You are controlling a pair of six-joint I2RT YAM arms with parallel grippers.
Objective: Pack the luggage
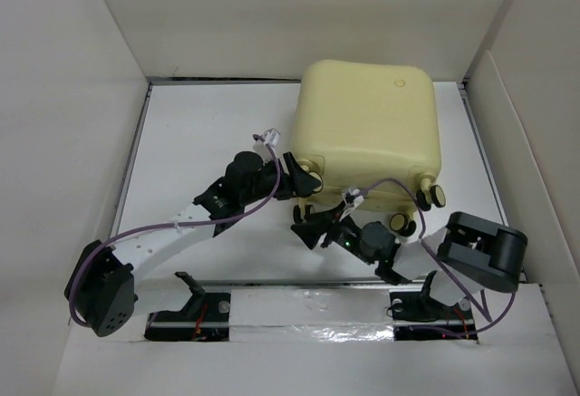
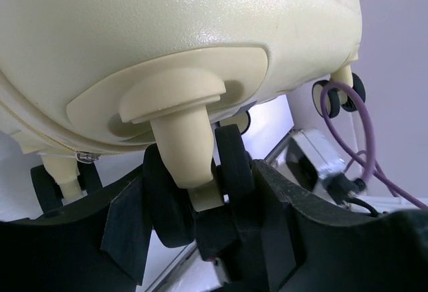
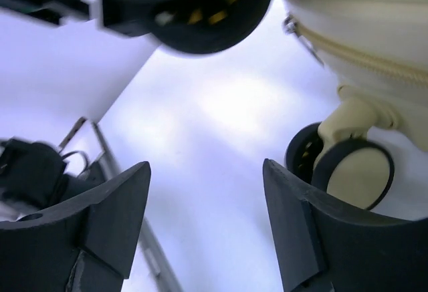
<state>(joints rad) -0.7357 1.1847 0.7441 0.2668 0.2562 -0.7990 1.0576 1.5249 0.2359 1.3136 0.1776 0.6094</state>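
Note:
The luggage (image 1: 372,129), a pale yellow hard-shell suitcase, lies shut on the white table at the back right, its wheels facing the arms. My left gripper (image 1: 297,177) is at its near-left corner. In the left wrist view the jaws (image 2: 200,222) are shut on a black twin wheel (image 2: 164,202) under its cream stem (image 2: 184,141). My right gripper (image 1: 308,228) stands open just in front of the case's near edge. In the right wrist view nothing lies between its fingertips (image 3: 206,172), and another wheel (image 3: 354,172) sits just outside the right finger (image 3: 294,218).
White walls (image 1: 63,97) box in the table on the left, back and right. Purple cables (image 1: 172,226) trail along both arms. Two more wheels (image 1: 433,195) stick out at the case's near-right corner. A taped rail (image 1: 308,334) with two black stands (image 1: 192,289) runs along the near edge.

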